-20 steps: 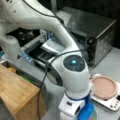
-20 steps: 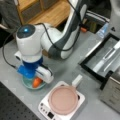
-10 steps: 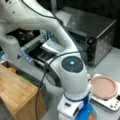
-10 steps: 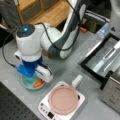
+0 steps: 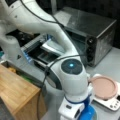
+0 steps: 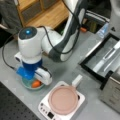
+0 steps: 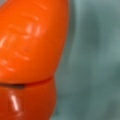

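My gripper (image 6: 30, 79) reaches straight down into a shallow teal bowl (image 6: 25, 85) near a front view's left. Its blue and white hand hides the fingertips. An orange carrot-like piece (image 6: 36, 84) lies in the bowl just in front of the hand. In the wrist view that orange piece (image 7: 30, 50) fills the left half, very close, with the teal bowl floor (image 7: 95, 62) to its right. The hand (image 5: 80, 111) also shows at a front view's bottom edge, under the arm's white wrist.
A pink round pan (image 6: 62, 100) sits on a white scale-like base (image 6: 46, 110), right of the bowl. A silver toaster oven (image 5: 97, 35) stands with its door (image 6: 105, 60) folded down. A wooden cabinet (image 5: 17, 92) is close by.
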You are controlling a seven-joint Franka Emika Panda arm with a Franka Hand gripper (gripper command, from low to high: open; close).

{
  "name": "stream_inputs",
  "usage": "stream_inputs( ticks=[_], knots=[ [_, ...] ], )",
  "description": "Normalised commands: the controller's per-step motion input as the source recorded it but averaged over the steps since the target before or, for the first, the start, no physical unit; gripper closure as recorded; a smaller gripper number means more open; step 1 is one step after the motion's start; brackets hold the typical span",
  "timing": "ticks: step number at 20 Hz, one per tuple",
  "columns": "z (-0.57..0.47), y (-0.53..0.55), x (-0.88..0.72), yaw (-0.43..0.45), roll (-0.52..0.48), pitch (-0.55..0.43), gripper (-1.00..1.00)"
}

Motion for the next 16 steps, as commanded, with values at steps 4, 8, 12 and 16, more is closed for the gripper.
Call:
stream_inputs(
  ticks=[4, 8, 12, 16],
  knots=[
    [-0.26, -0.09, -0.05, 0.096, 0.086, -0.092, -1.0],
    [-0.3, -0.11, -0.04, 0.1, 0.101, -0.072, 1.0],
    [-0.31, -0.12, -0.03, 0.091, 0.116, -0.041, 1.0],
    [-0.33, -0.12, -0.02, 0.078, 0.121, -0.03, 1.0]
  ],
)
